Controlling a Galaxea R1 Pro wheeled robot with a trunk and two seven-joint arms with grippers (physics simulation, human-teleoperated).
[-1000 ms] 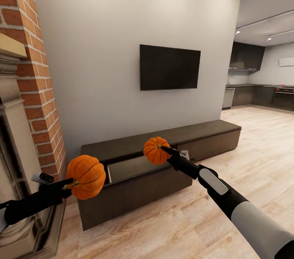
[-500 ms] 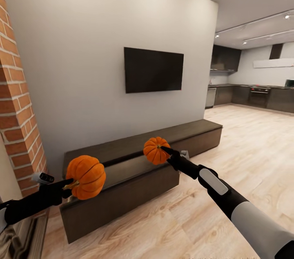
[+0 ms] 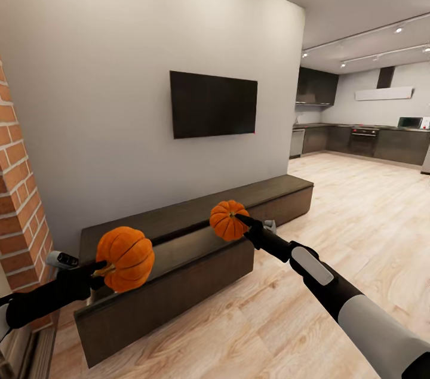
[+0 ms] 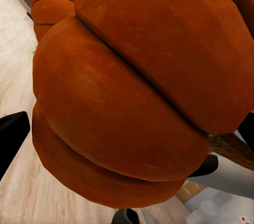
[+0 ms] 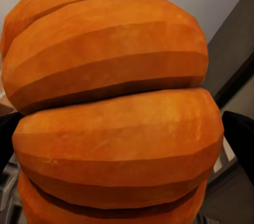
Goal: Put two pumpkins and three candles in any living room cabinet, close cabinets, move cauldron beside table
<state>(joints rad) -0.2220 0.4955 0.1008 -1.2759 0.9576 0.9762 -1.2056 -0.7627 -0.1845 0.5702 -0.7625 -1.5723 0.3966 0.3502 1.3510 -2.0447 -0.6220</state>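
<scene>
Orange and ribbed, the left pumpkin (image 3: 125, 258) was held in the air by the left fingers (image 3: 103, 269), which were clamped on it at the side where its short stem showed. In the left wrist view this pumpkin (image 4: 132, 92) took almost the whole picture, with a dark finger (image 4: 11, 138) at each side of it. The right pumpkin (image 3: 227, 219) was clamped in the same way by the right fingers (image 3: 242, 221) at the end of the black and grey right arm (image 3: 334, 292). In the right wrist view the right pumpkin (image 5: 114, 108) was very close to the camera, with black fingers (image 5: 241, 139) on both sides.

Both pumpkins hung above the cabinet (image 3: 191, 247), a long, low, dark brown unit standing on the floor against the white wall (image 3: 107, 68). The left pumpkin was over the near end of the cabinet, close to its front edge. The right pumpkin was over the middle part of the cabinet. One drawer (image 3: 167, 289) at the near end was pulled out toward the room, so its front stood forward of the other fronts.

A black television (image 3: 213, 104) hung on the wall above the cabinet. A red brick column (image 3: 21, 212) stood beside the near end of the cabinet. The floor (image 3: 358, 212) was of pale wood, and it continued to a kitchen (image 3: 364, 140) with dark cupboards far behind the far end of the cabinet.
</scene>
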